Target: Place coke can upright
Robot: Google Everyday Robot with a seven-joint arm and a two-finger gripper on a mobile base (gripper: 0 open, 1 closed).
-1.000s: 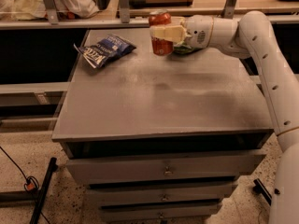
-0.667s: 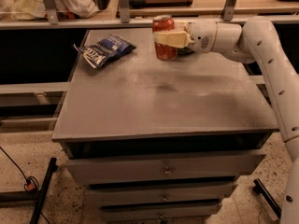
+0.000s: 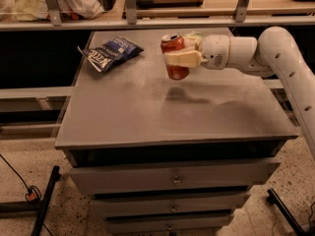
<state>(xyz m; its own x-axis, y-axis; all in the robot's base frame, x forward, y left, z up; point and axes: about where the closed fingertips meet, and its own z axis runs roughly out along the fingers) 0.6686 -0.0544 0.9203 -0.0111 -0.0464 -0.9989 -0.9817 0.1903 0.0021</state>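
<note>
The red coke can (image 3: 173, 55) is held nearly upright in the air, a little above the grey cabinet top (image 3: 147, 117), near its back middle. Its shadow falls on the surface just below and to the right. My gripper (image 3: 178, 59) reaches in from the right on a white arm and is shut on the can, a cream finger (image 3: 183, 59) across its middle.
A dark blue chip bag (image 3: 110, 52) lies at the back left of the top. A green snack bag (image 3: 193, 35) peeks out behind the gripper. A shelf rail with metal posts (image 3: 131, 4) runs along the back. Drawers sit below the front edge.
The gripper has carried the can toward the front and slightly lower, away from the green bag, keeping it off the surface.
</note>
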